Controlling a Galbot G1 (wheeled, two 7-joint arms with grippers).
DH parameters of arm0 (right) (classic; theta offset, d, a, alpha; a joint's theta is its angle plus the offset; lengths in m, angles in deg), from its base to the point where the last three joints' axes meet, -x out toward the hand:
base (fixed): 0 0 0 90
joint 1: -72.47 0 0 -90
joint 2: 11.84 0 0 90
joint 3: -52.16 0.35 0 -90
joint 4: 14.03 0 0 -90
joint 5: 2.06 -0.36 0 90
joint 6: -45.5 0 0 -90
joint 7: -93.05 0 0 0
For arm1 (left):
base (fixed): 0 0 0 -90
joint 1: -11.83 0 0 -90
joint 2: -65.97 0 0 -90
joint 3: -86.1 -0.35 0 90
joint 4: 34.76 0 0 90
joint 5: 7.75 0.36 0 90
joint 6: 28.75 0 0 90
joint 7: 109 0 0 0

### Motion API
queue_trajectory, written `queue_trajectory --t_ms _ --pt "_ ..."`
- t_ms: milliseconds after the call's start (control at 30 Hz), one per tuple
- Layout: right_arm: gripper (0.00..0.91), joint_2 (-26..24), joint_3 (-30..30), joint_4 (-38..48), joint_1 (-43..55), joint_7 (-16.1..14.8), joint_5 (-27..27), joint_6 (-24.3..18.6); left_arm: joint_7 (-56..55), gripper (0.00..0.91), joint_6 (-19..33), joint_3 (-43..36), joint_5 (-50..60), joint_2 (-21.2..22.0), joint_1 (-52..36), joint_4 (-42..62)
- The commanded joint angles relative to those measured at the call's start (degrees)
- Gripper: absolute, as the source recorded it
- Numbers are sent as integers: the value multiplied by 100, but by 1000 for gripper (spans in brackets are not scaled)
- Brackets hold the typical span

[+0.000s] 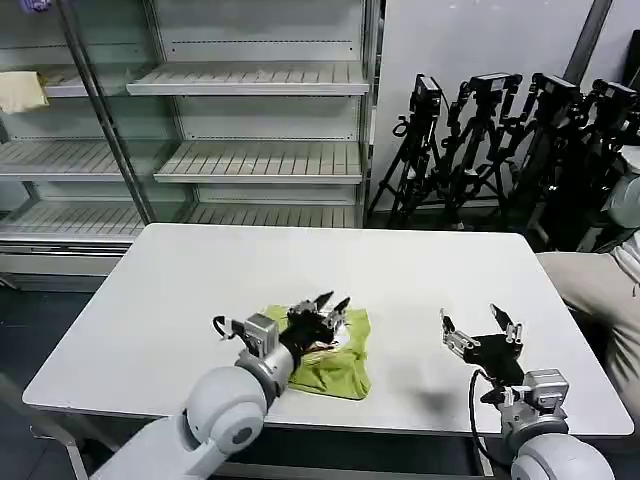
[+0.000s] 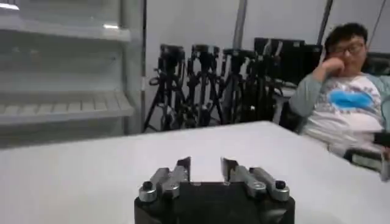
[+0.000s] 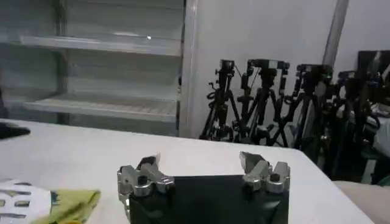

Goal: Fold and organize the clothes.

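Nearest the head camera, the grey shoulders and forearms of both arms rise over the near edge of the white table (image 1: 180, 290). The left gripper (image 1: 333, 303) hovers just above the lime-green shirt (image 1: 345, 365), its two dark fingers spread a little apart with nothing between them; the left wrist view shows the same fingers (image 2: 181, 168) parted over bare tabletop. The shirt lies in a compact, roughly folded bundle near the middle of the table's near edge, with a bit of white showing at its top beneath the gripper. To the right, well apart from the shirt, the right gripper (image 1: 481, 325) hangs above the bare surface toward the near right corner, its fingers spread wide and empty; in the right wrist view a corner of the green fabric (image 3: 73, 204) lies off to one side of it, beside a white patch with printed marks. The tabletop is otherwise plain, smooth and matt white, with rounded corners. Beyond its far edge, on the left, stands a glass-fronted shelving unit (image 1: 250, 120) with slatted white shelves, and a pale yellow cloth (image 1: 20, 90) rests on an upper shelf at the far left. Against the white wall to the right a row of black tripods (image 1: 500, 140) is clustered together.
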Motion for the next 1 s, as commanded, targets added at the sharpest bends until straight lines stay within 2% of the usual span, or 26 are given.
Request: queue_trajectory --t_ms 33,167,367,633,867,900,933,967,1000 --pt "907 -5 -43 59 112 -67 -8 -43 -195 907 -1 1168 -346 -547 -100 40" --pt "907 -22 -96 115 207 -76 -5 -62 -399 907 -8 1437 -260 -891 858 202" --pt "907 -59 -165 132 326 -52 -6 -53 -523 907 -12 1554 -105 -648 1939 166" --pt "907 -95 -118 81 225 -59 -7 -55 -515 907 -12 1390 -235 -348 2053 215" --pt "907 -124 -115 87 224 -58 0 -71 -549 907 -9 1339 -211 -106 1819 538" --pt "907 -118 -120 106 227 -59 5 -78 -586 222 -10 1332 -199 -93 1815 536" --pt "907 -114 -130 116 233 -62 10 -79 -599 91 -10 1321 -161 -87 1823 533" --pt "907 -113 -134 118 235 -63 14 -79 -600 30 -11 1312 -160 -90 1833 531" --pt "907 -112 -141 123 241 -64 14 -80 -606 20 -10 1303 -154 -93 1846 531"
